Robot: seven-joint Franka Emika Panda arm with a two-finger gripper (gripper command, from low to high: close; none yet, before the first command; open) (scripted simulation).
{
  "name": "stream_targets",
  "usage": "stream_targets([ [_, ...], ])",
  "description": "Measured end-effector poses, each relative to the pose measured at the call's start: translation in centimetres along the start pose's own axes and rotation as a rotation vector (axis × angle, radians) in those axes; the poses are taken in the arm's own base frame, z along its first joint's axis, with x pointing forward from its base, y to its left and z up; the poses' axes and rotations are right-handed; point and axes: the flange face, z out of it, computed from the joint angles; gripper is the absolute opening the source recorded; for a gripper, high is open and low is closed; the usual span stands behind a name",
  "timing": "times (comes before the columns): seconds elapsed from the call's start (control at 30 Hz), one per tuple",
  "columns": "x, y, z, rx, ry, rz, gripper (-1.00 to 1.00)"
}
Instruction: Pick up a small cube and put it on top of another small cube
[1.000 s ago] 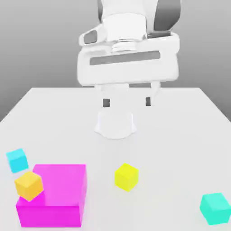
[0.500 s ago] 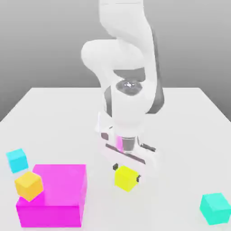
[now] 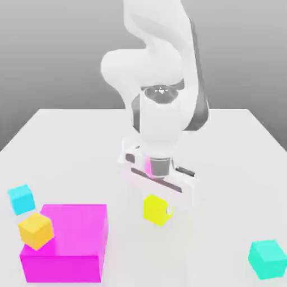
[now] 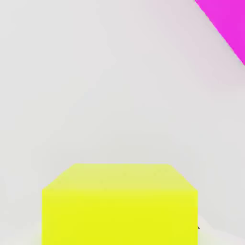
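White arm down the frame's centre, tool closed on the lemon-yellow cube at lower centre, over the white tabletop. Magenta cube at lower left, orange-yellow cube against its left corner, cyan cube just above that. Teal-green cube apart at lower right.

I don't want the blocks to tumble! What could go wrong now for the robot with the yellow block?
1. The pincer is shut on the small yellow cube; so small a block could slip out on the way.
2. The teal cube sits far off, near the table's front edge, so a bump might push it off.
3. The teal top is small, so the yellow cube might land crooked and fall.
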Motion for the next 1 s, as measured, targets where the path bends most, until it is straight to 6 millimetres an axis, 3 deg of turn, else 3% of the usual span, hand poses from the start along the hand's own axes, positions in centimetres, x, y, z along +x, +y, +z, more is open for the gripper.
stream_targets([
  [0.2,-5.2,-6.2,-2.0,-0.003,0.029,-0.28,-1.0],
  [0.53,-18.5,-14.4,-5.4,-0.001,0.004,-0.766,-1.0],
  [0.6,-20.1,-15.0,-4.3,0.001,-0.003,-0.813,-1.0],
  [0.67,-20.5,-15.1,-1.8,0.001,-0.004,-0.824,-1.0],
  [0.7,-20.6,-15.1,-0.4,0.001,-0.005,-0.827,1.0],
  [0.9,-20.6,-15.1,0.3,0.001,-0.005,-0.828,1.0],
  [1.0,-20.6,-15.2,-2.3,0.001,-0.004,-0.828,1.0],
])
